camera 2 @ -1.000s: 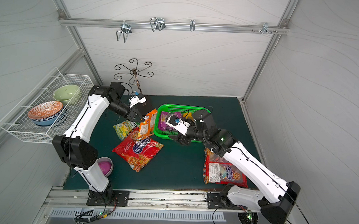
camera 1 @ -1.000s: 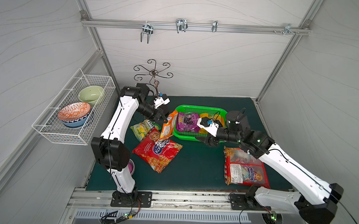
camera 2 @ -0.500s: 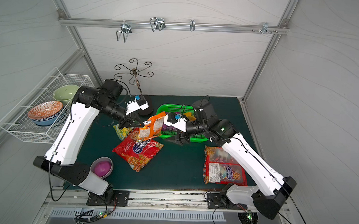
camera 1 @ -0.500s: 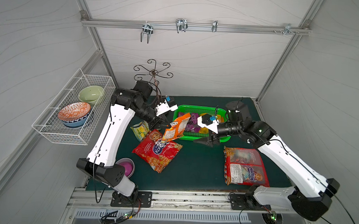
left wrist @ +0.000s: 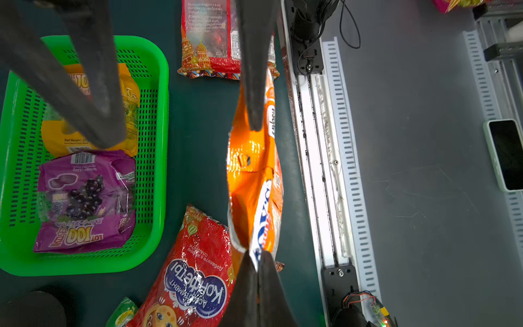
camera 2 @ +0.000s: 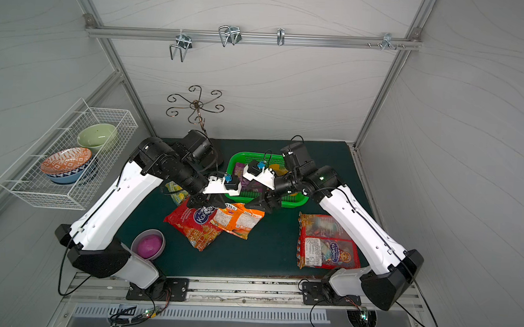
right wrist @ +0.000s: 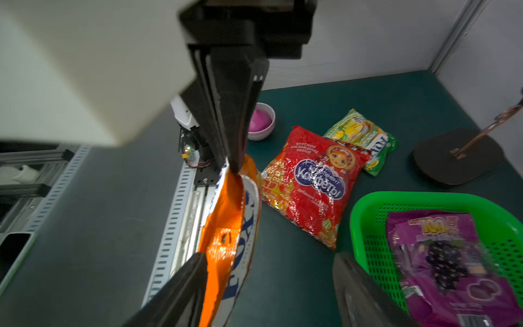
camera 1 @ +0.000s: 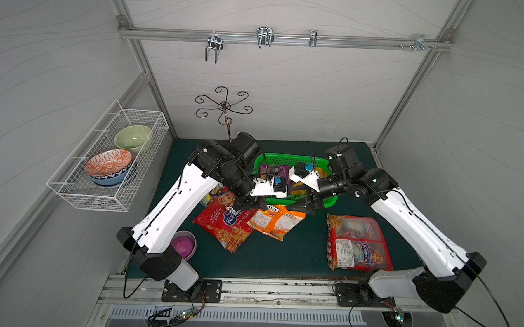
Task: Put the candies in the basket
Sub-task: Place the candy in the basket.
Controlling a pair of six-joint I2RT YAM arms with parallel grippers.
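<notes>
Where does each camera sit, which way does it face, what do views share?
Top views: high in front, looking down; left arm and right arm show whole.
Left wrist: on left arm, looking along the shut left gripper pinching the orange bag.
Right wrist: on right arm, looking out through the open right gripper.
Shared: all show that bag and the green basket.

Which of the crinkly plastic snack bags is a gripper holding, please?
The small orange bag, pinched at one edge by the shut left gripper; the others lie loose on the dark green mat or in the bright green mesh basket.
</notes>
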